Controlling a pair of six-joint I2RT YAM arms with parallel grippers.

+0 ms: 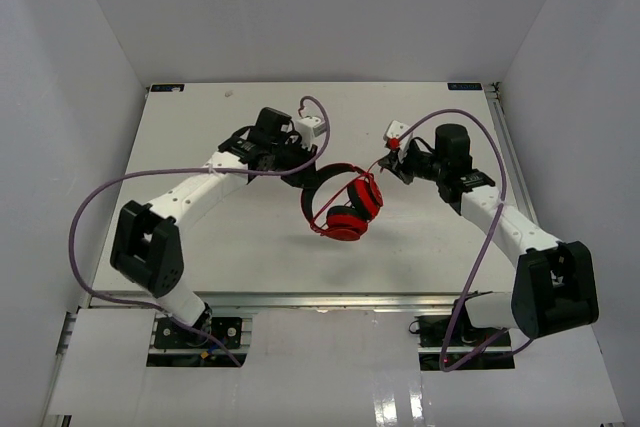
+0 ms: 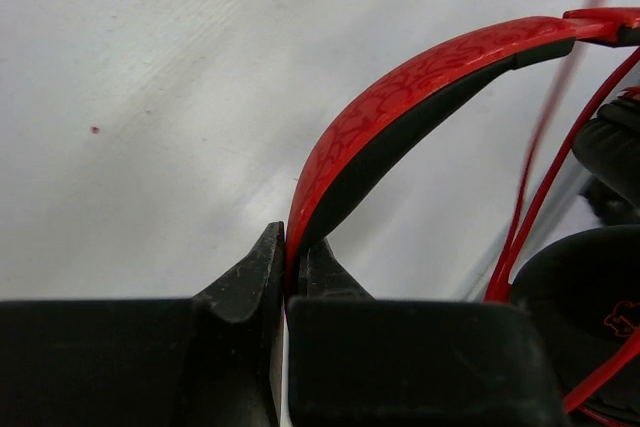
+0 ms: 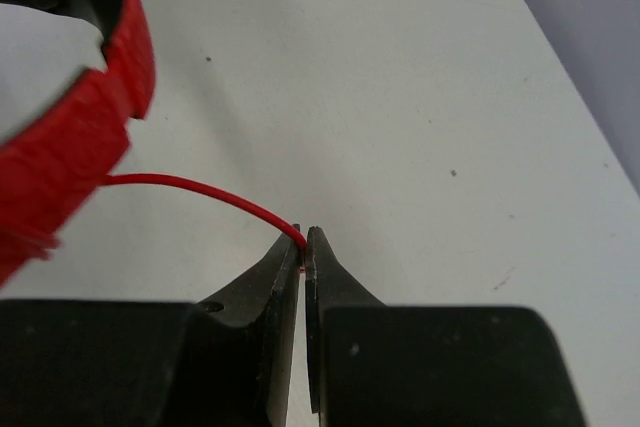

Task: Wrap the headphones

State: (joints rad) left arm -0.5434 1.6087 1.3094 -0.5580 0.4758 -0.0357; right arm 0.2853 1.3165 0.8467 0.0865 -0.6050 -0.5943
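Left pincer is shut tight on the red, black-lined headband, gripping it edge-on. Our right pincer nips the thin red cord at its very tips. Between the two are the headphones, near the middle of the surface, with the earcups close together below the band. They are lifted off the surface.

We judge the wrapping under way but far from finished. In the left wrist view a few strands of cord run past an earcup, but we cannot say they are completed turns, and a free length leads off to the right pincer. We cannot see the plug. Left to do: wind that length round the headphones and secure the end.

Purple cables arch above both arms, one near the band's far side, and could snag the cord. White walls close in the surface's left, far and right edges.
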